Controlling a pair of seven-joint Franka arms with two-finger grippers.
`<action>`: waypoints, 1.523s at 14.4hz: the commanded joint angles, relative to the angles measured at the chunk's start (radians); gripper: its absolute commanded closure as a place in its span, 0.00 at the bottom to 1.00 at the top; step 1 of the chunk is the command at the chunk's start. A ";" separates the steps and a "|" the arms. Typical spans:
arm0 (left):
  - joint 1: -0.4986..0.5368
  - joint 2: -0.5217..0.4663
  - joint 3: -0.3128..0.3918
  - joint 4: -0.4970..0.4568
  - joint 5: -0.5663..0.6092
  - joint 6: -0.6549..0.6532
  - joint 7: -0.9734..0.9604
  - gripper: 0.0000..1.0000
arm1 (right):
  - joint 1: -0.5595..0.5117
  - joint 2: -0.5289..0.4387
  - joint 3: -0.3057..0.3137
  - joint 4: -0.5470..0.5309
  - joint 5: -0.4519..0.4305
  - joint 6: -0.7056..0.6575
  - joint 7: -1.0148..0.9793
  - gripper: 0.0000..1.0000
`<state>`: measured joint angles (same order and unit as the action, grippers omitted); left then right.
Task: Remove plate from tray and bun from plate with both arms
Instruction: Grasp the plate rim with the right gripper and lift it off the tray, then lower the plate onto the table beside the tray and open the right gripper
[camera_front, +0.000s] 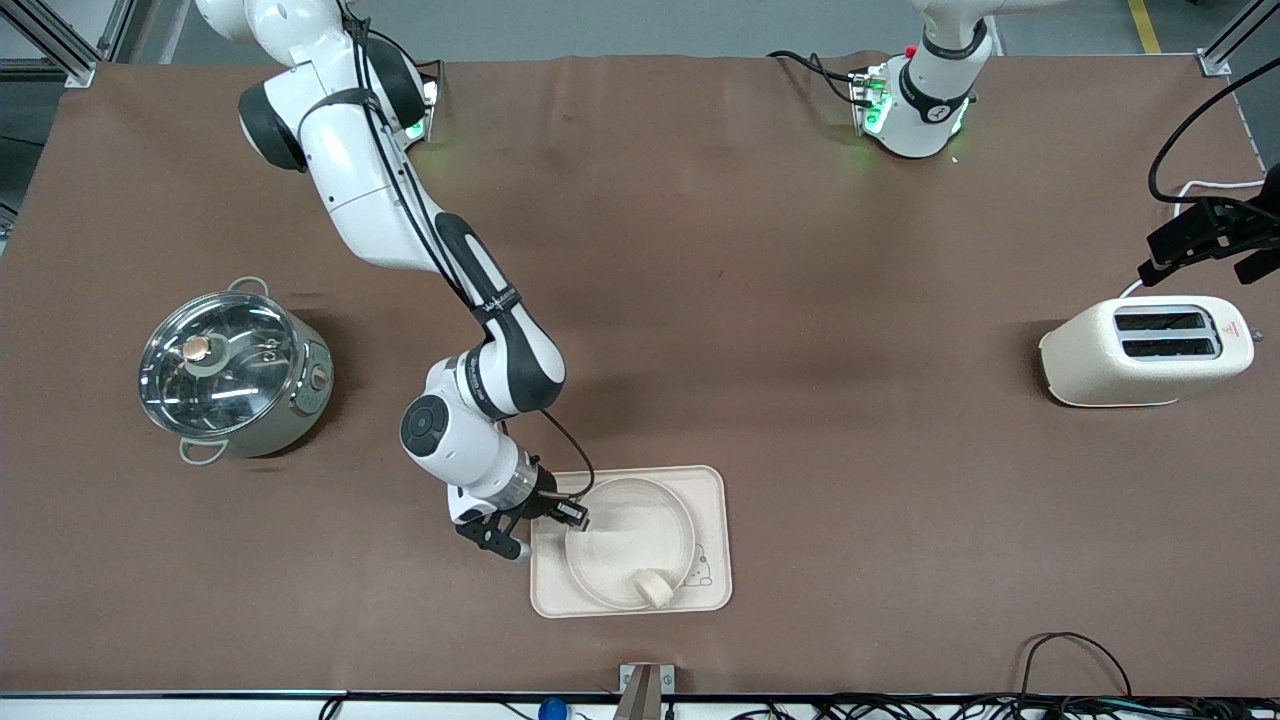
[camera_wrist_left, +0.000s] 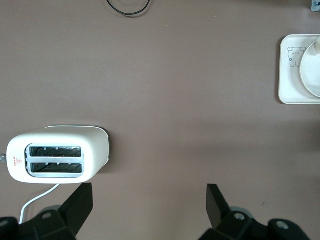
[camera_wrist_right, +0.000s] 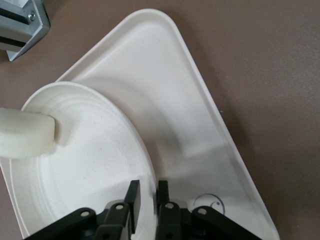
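Observation:
The round cream plate (camera_front: 628, 540) lies on the rectangular cream tray (camera_front: 712, 490), near the table's front edge. The pale bun (camera_front: 653, 588) sits on the plate at the part of its rim nearest the front camera. My right gripper (camera_front: 572, 515) is closing on the plate's rim at the side toward the right arm's end. The right wrist view shows its fingers (camera_wrist_right: 134, 196) on either side of the plate's rim (camera_wrist_right: 90, 165), not yet shut, with the bun (camera_wrist_right: 25, 134) across the plate. My left gripper (camera_wrist_left: 150, 205) is open and empty, high over the table beside the toaster (camera_wrist_left: 57, 157).
A steel pot with a glass lid (camera_front: 235, 370) stands toward the right arm's end. A cream toaster (camera_front: 1150, 350) stands toward the left arm's end. Black cables (camera_front: 1070, 650) lie by the front edge. The tray (camera_wrist_left: 287, 75) shows in the left wrist view.

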<state>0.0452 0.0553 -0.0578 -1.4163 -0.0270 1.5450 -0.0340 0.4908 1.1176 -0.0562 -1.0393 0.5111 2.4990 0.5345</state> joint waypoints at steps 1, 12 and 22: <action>0.004 0.003 0.001 0.014 -0.005 -0.014 0.020 0.00 | 0.002 0.014 -0.005 0.028 0.012 0.000 -0.024 0.99; 0.002 0.003 0.000 0.008 -0.005 -0.016 0.020 0.00 | 0.089 -0.412 -0.004 -0.494 0.011 -0.028 -0.252 1.00; -0.073 0.110 -0.131 -0.041 -0.019 0.065 -0.330 0.00 | 0.201 -0.564 0.001 -0.964 0.012 0.259 -0.379 0.99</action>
<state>0.0122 0.1037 -0.1449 -1.4593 -0.0317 1.5590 -0.1972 0.6908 0.6178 -0.0528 -1.9172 0.5110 2.7636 0.1940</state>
